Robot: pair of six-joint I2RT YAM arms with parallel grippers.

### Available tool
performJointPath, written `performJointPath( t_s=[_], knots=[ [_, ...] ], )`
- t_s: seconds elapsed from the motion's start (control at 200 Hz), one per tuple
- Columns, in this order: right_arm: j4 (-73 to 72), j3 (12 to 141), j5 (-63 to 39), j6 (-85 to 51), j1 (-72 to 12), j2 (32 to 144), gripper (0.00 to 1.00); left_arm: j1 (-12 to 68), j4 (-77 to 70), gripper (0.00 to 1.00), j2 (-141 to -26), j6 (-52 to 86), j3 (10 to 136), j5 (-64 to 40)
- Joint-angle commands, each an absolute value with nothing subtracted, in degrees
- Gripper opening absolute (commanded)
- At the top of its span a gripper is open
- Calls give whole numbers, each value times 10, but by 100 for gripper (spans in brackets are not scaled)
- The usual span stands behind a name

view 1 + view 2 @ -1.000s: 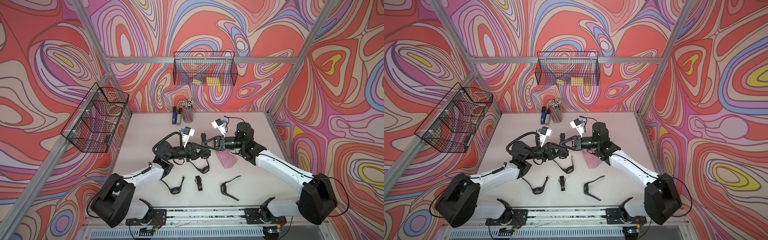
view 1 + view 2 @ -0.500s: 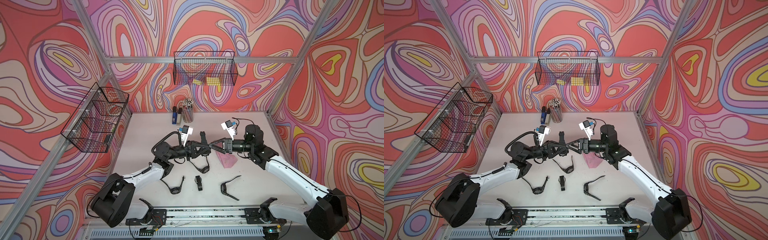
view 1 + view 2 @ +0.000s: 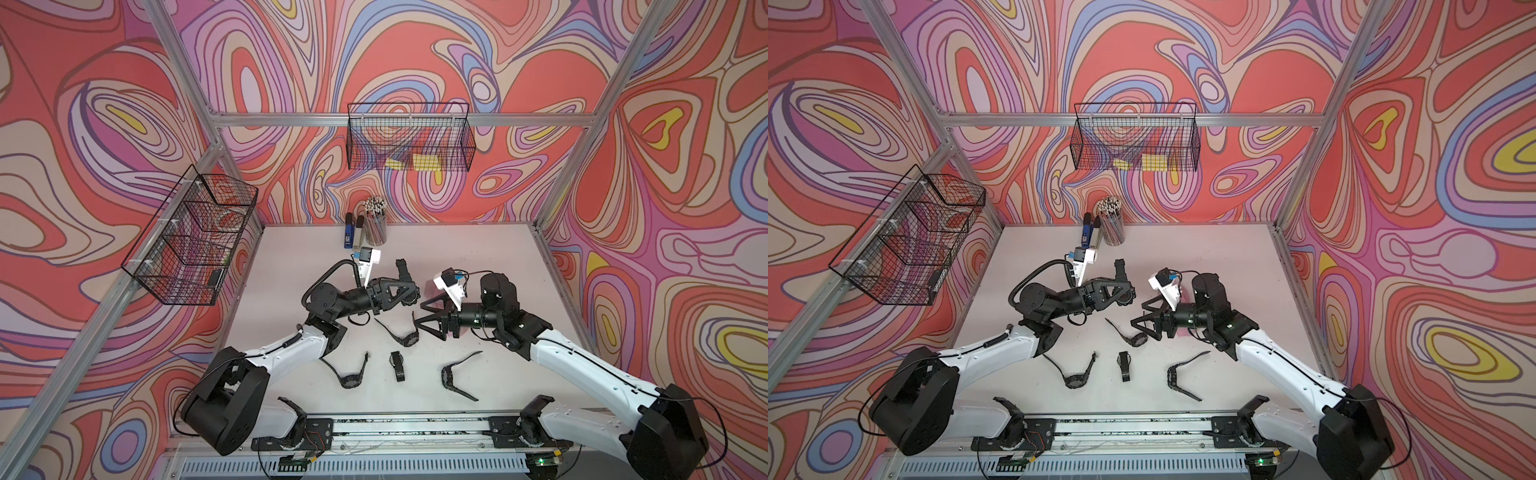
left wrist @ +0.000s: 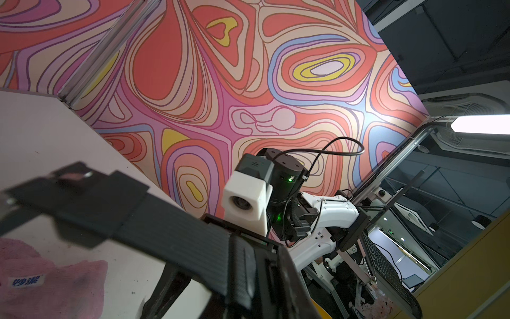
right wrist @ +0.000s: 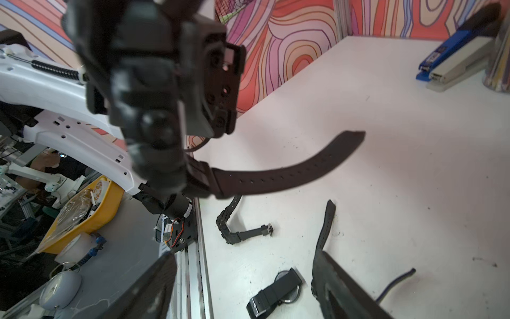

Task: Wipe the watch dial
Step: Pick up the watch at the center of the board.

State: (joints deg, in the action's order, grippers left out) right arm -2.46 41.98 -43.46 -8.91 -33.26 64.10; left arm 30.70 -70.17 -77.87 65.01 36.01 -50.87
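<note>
Right gripper (image 3: 420,316) hung wide open and empty, just beyond the loose watches (image 3: 348,380) by the rail. Pink cloth (image 4: 41,276) lay on the table (image 3: 478,257) beneath it, not gripped. Farther back, left gripper (image 3: 407,293) was clamped on the watch (image 5: 276,176), held off the table. I judged this the right gripper's approach to the held watch. Next move: close the right gripper on the held watch.

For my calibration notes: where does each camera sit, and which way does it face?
Top views: high above the arms' bases, looking down on the table and both arms.
Left wrist: faces the right arm and pink cloth; own fingers and held watch show.
Right wrist: faces the left end effector gripping that watch; own open end effector shows.
Shared: all views show the held watch.
</note>
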Motion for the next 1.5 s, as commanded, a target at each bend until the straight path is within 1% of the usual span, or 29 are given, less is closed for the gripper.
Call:
performJointPath(
  t_s=[0.0, 0.135, 0.541, 0.591, 0.706, 0.826, 0.876, 0.961, 1.072, 1.092, 1.157, 1.232, 1.352, 1.492],
  knots=[
    [-98, 423, -390, -35, -356, 624, 81, 305, -754, 4, -759, 676, 379, -504],
    [-104, 423, -372, -19, -363, 611, 81, 305, -754, 4, -762, 687, 385, -503],
    [-135, 434, -346, -6, -382, 622, 75, 305, -755, 5, -760, 716, 395, -518],
    [-138, 440, -351, -7, -384, 629, 74, 305, -755, 5, -758, 717, 395, -516],
    [-134, 453, -368, -10, -392, 650, 66, 305, -755, 5, -759, 719, 398, -513],
    [-143, 452, -371, -15, -404, 657, 59, 305, -756, 5, -763, 727, 401, -511],
    [-148, 452, -372, -18, -406, 655, 54, 305, -756, 5, -763, 729, 401, -512],
    [-146, 455, -371, -18, -408, 651, 42, 305, -756, 5, -761, 731, 398, -513],
    [-145, 454, -372, -19, -408, 646, 31, 305, -756, 6, -757, 734, 398, -515],
    [-146, 454, -373, -19, -408, 645, 28, 305, -756, 6, -756, 735, 398, -515],
    [-148, 454, -375, -20, -407, 644, 12, 305, -756, 7, -756, 740, 398, -519],
    [-149, 451, -378, -19, -408, 643, 0, 305, -756, 9, -756, 747, 397, -521],
    [-149, 443, -386, -14, -408, 641, 0, 305, -756, 13, -754, 757, 399, -521],
    [-139, 429, -394, 14, -408, 634, 0, 305, -756, 23, -755, 780, 403, -523]
  ],
)
